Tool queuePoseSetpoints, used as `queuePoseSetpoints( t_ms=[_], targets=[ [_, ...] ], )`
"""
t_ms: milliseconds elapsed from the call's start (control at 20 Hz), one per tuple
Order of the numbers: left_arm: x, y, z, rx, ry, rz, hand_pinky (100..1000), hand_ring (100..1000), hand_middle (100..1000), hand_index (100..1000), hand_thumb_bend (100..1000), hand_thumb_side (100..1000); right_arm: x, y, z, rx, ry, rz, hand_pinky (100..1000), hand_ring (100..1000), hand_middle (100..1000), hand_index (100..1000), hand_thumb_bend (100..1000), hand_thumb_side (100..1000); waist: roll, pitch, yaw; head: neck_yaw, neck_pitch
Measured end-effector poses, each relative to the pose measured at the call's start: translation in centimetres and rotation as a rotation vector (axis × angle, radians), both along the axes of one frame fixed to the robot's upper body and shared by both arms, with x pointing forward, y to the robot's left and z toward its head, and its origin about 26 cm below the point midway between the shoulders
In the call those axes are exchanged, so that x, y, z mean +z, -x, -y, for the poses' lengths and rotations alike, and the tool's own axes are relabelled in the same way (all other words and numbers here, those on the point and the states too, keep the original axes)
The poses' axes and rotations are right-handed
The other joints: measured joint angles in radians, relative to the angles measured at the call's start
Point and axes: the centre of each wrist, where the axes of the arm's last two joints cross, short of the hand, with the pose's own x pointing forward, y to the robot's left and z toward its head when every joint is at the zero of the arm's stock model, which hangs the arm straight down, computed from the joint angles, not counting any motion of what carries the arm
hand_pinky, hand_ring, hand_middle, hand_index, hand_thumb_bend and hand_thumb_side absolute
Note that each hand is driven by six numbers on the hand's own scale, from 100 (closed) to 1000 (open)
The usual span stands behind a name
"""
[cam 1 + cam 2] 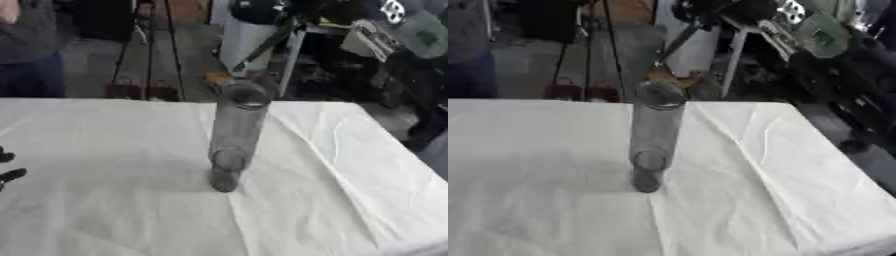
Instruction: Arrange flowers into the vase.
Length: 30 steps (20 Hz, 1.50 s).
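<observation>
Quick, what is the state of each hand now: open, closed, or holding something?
Left hand: only dark fingertips show at the left edge of the left eye view; it is open, and it holds nothing visible.
Right hand: closed, in view at the upper right.

Clear grey-tinted glass vase point(236, 135), plain white creased tablecloth point(105, 200), black fingers point(10, 175) of left hand

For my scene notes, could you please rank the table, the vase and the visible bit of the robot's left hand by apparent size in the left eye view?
1. table, largest
2. vase, a tall clear cylinder
3. left hand, only dark fingertips showing at the left edge
</observation>
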Motion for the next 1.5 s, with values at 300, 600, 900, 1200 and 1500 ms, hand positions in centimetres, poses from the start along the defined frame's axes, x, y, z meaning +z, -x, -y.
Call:
queuePoseSetpoints(
  t_ms=[300,600,900,1200,1500],
  targets=[
    [-0.1,0.0,0.0,0.000,-0.001,-0.001,707,949,659,794,946,777,-1.9,-0.1,0.3,-0.018,0.056,-0.045,152,403,300,159,100,1000,-0.003,0.000,0.006,0.000,0.012],
    [-0.2,0.0,-0.1,0.001,-0.002,-0.007,707,950,659,795,949,778,-3.3,-0.5,0.9,-0.067,0.131,-0.063,154,402,299,166,100,1000,-0.002,0.007,0.011,-0.001,0.017],
    [-0.2,0.0,-0.1,0.001,-0.003,-0.006,707,952,660,795,949,777,-4.0,-0.9,1.2,-0.088,0.146,-0.073,156,405,290,175,100,1000,0.000,0.018,0.018,-0.004,0.017],
    [-0.2,0.0,-0.3,0.002,-0.010,-0.006,707,954,660,795,949,776,-4.4,-1.0,0.9,-0.091,0.168,-0.075,165,410,285,182,100,1000,0.000,0.029,0.025,-0.006,0.016],
    [-0.2,0.0,-0.3,0.002,-0.010,-0.006,707,956,660,796,948,775,-4.9,-1.1,0.6,-0.088,0.188,-0.082,177,423,286,215,100,1000,-0.006,0.038,0.029,-0.007,0.016]
  ],
)
